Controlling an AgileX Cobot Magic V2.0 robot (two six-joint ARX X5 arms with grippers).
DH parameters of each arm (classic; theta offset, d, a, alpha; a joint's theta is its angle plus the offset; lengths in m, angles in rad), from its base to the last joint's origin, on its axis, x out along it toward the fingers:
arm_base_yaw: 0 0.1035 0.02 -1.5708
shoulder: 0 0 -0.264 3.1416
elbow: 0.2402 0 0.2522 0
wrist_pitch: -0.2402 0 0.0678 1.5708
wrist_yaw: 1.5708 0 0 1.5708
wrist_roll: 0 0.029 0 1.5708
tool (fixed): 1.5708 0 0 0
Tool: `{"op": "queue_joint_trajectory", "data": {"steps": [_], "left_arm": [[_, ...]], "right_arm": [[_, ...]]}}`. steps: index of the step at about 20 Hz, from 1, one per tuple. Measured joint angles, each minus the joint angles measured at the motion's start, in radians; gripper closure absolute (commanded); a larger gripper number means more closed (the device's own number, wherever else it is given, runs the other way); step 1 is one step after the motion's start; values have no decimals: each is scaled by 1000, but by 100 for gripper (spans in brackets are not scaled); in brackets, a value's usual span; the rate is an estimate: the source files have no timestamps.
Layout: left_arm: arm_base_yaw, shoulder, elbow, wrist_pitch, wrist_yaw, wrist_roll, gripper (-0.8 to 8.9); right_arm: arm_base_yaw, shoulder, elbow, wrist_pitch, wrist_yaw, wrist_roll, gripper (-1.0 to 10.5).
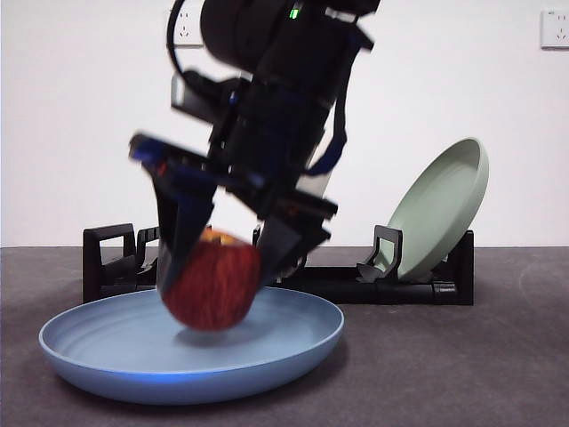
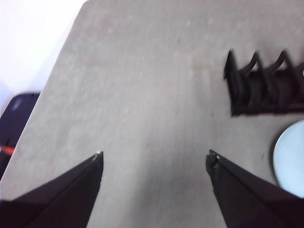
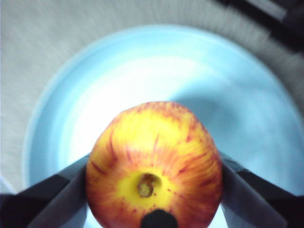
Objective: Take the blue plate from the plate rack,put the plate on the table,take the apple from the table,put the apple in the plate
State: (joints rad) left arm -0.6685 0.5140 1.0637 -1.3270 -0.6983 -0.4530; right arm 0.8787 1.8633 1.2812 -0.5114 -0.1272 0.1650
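We see the right gripper [image 1: 218, 258] closed on the apple [image 1: 212, 280], one jaw on each flank, and the apple hangs just above the plate [image 1: 293, 342]. In the front view there is a thin shadow gap under the apple, so we judge it is not yet resting on the plate. The plate lies flat on the table [image 1: 498, 356], toward the front edge, with the rack [image 1: 356, 283] behind it near the back edge. A pale green plate [image 1: 440, 209] leans in the rack at one end.

In the right wrist view the apple [image 3: 154, 164] shows its stem dimple toward the camera, so its axis runs along the gripper, and the plate [image 3: 228, 85] spreads wide under it on all sides. What matters now is that the plate is directly below the apple; we think only a short way down and then a release is needed.

The left gripper [image 2: 154, 159] waits with jaws apart over bare table [image 2: 142, 85], holding nothing, with the rack [image 2: 266, 90] and plate [image 2: 292, 159] off to one side. The right arm is clearly the nearer one.
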Motion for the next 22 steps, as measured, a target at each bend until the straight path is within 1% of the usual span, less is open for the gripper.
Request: {"op": "queue_joint_trajectory", "data": {"steps": [3,4,5,6,8,9,10,18,20,22], "left_arm": [[0,-2,-1,-8,-1,-31,451],[0,-2,-1,-8,-2,-33,451],[0,-2,-1,-8,-2,-38,451],[0,-2,-1,-8,-1,-39,451],[0,-2,-1,-9,-1,-39,451],[0,-3,-1,-9,-1,-39,451],[0,-2,-1,-9,-1,-39,451],[-3,-2,-1,-8,5,-39,450],[-20,-2,-1,-3,45,-32,450],[-41,-3,-2,89,98,-2,450]], "right_arm": [[8,19,0,-2,6,-9,958],[12,19,0,-2,7,-13,945],[15,19,0,-3,5,-16,903],[19,19,0,-4,4,-18,803],[23,19,0,-16,4,-20,534],[23,19,0,-21,4,-20,460],[23,19,2,-23,4,-20,433],[22,18,2,-33,4,-17,433],[16,-2,2,-39,5,-9,434],[9,-62,2,-45,5,-4,439]]}}
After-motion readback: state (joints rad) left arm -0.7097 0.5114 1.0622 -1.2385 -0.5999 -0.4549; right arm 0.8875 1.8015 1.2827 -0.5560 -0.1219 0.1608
